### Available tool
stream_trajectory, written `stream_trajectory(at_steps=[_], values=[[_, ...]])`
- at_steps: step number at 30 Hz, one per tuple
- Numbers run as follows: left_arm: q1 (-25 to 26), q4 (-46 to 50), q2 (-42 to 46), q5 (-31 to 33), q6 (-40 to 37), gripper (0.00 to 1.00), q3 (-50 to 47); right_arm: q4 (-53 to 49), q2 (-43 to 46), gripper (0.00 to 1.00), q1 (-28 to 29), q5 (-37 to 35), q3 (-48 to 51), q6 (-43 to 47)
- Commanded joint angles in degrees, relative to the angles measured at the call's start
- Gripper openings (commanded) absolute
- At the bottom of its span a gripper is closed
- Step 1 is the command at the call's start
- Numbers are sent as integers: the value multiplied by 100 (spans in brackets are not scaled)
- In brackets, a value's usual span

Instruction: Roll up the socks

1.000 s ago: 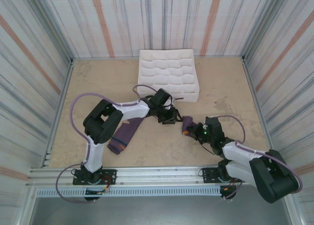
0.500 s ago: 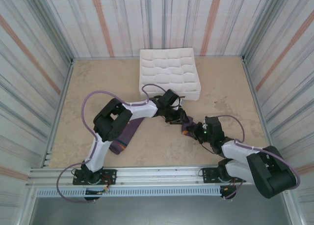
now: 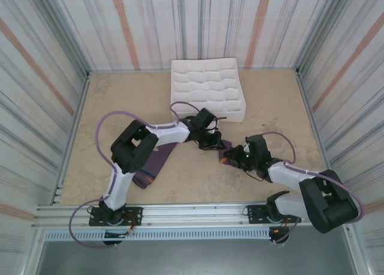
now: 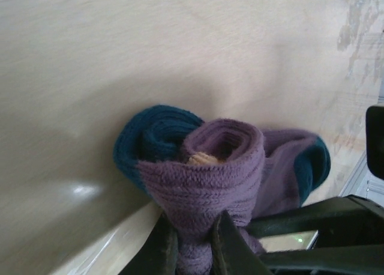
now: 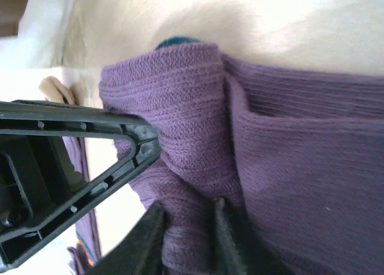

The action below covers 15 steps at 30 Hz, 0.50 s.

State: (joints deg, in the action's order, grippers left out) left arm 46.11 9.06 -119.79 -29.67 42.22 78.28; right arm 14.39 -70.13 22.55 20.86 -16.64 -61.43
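Observation:
One sock is a small purple roll (image 3: pixel 225 151) on the tan table, between my two grippers. In the left wrist view the roll (image 4: pixel 204 167) shows a teal fold and a bit of orange at its centre. My left gripper (image 4: pixel 193 224) is shut on its purple outer layer. From the other side, my right gripper (image 5: pixel 188 212) has a bunch of the same purple fabric (image 5: pixel 180 113) filling its jaws. From above, the left gripper (image 3: pixel 217 145) and the right gripper (image 3: pixel 235 155) nearly touch. The other sock (image 3: pixel 150 167) lies flat, partly under my left arm.
A white fabric box (image 3: pixel 231 115) with grid compartments stands just behind the grippers at the back middle. Striped walls close in the table on three sides. The left gripper's black finger (image 5: pixel 78 161) crosses close in front of the right wrist camera.
My left arm reached right to the roll and its jaws closed on the purple fabric. The right gripper's jaws eased slightly apart and it shifted a little back.

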Motion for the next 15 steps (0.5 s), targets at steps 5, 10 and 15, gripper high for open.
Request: stream_trajectory(at_steps=[5,10,15], values=[[-673,184,1059,372,184,0,-1125,-1522,-336,48,79,28,-967,924],[-743,-190,1484,440,464,0,-1789,-1700,-874,51,82,37,-1537,1111],[-743,-474,1700,533,663,0,-2195,-1736,-1481,49,268,-177,-1898,1094]])
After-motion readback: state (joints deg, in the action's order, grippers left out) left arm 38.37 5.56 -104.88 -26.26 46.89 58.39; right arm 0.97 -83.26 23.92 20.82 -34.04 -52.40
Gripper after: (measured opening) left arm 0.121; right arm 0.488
